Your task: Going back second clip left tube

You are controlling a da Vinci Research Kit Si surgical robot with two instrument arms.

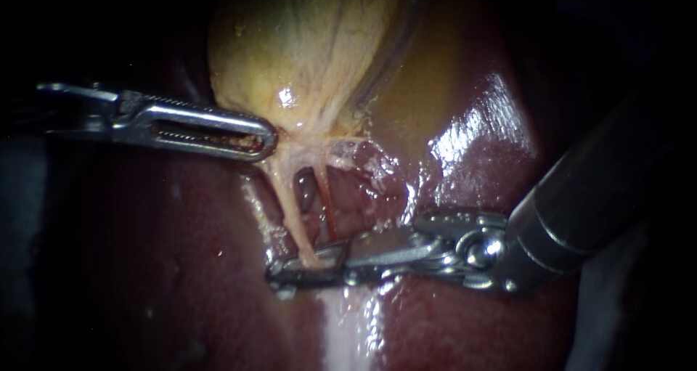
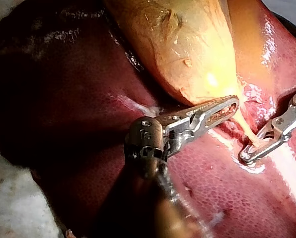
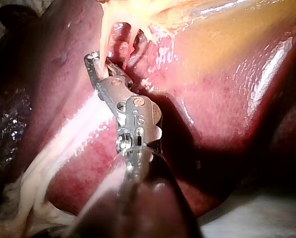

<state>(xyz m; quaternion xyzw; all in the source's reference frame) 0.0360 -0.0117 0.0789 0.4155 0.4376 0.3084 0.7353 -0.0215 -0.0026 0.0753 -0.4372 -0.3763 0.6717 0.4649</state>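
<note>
Nearest, our right instrument (image 1: 306, 269) holds its jaws apart astride the lower end of the left tube (image 1: 289, 204) on the liver (image 1: 181, 291), while farther back our left instrument (image 1: 267, 135) grips the neck of the gallbladder (image 1: 305, 44), seemingly to stretch that tube.

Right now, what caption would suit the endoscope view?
Left instrument beside the gallbladder, right instrument at the left tube, liver beneath.

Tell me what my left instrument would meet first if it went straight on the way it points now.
Most likely the pale strands at the narrow end of the gallbladder: the left instrument points straight at them, its tip at their edge. Depth is unclear, so it might pass over them.
</note>
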